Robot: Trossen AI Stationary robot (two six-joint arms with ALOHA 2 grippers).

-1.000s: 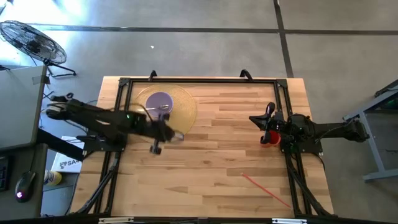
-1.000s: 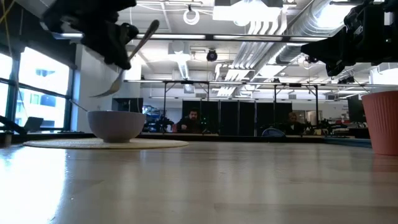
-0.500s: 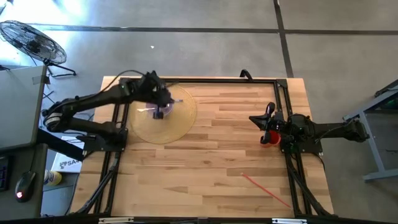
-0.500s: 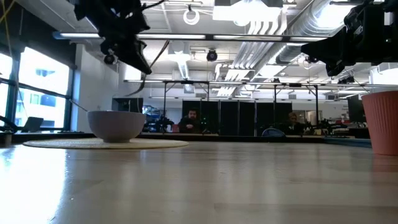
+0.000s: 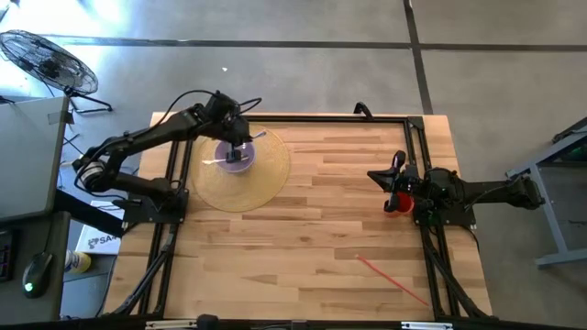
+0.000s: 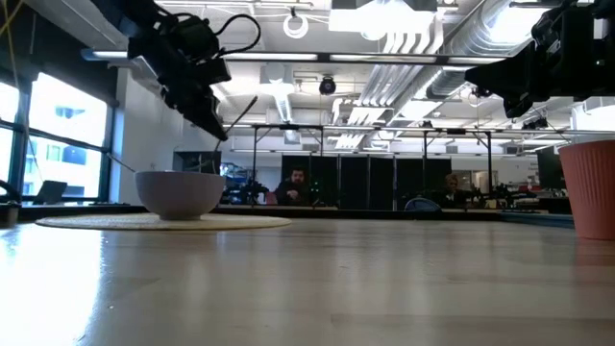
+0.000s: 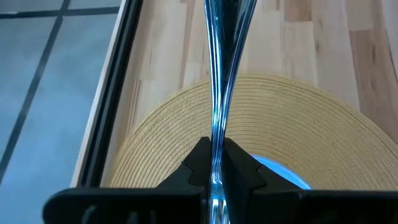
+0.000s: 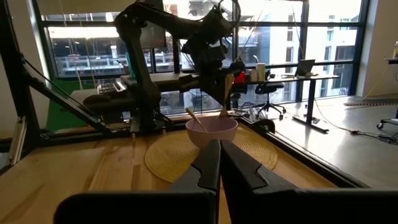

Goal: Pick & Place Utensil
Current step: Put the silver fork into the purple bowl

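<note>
At far left we see the left gripper (image 5: 237,139) over the bowl (image 5: 234,156), clamped on a fork (image 7: 219,93) whose lower end dips toward the bowl. The bowl sits on a round woven mat (image 5: 266,176). A second utensil (image 8: 193,116) leans in the bowl. At right, the right gripper (image 8: 214,163) waits above a red cup (image 6: 588,187), fingers together.

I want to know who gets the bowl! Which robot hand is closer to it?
The left gripper. It hangs right above the bowl on the round mat, shut on a fork. The right gripper waits far across the table, beside the red cup.
</note>
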